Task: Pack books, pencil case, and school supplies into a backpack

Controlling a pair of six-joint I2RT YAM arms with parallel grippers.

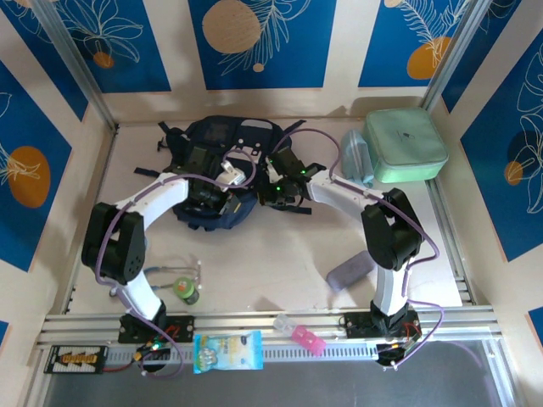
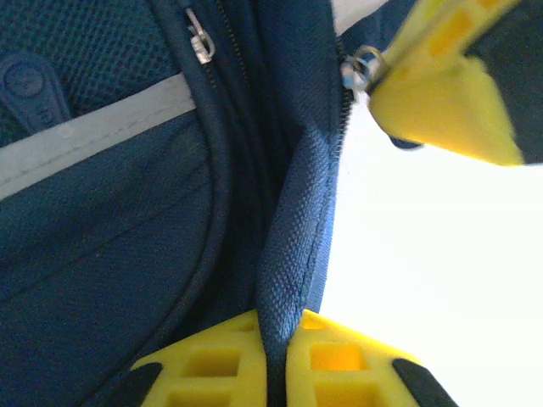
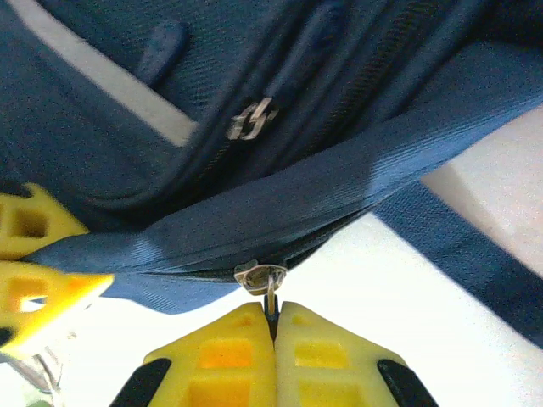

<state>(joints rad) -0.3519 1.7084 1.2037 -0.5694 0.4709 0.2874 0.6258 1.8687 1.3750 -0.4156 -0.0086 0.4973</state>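
Note:
The navy backpack [image 1: 222, 144] lies at the back middle of the table, with both arms reaching onto its near side. My left gripper [image 2: 280, 326] is shut on a fold of the backpack's fabric [image 2: 293, 246] beside the zip. My right gripper [image 3: 274, 312] is shut on the metal zipper pull [image 3: 271, 297], just below its slider [image 3: 259, 275]. The two grippers sit close together: the right one's yellow finger [image 2: 441, 93] shows in the left wrist view. The lilac-grey pencil case [image 1: 349, 273] lies on the table by the right arm. The books are out of view.
A mint-green square case [image 1: 405, 146] sits at the back right, with a pale blue thing [image 1: 356, 159] against it. A small green round item [image 1: 187, 290] lies near the left arm. A blue packet [image 1: 227, 351] and a pink item [image 1: 301, 333] rest on the front rail.

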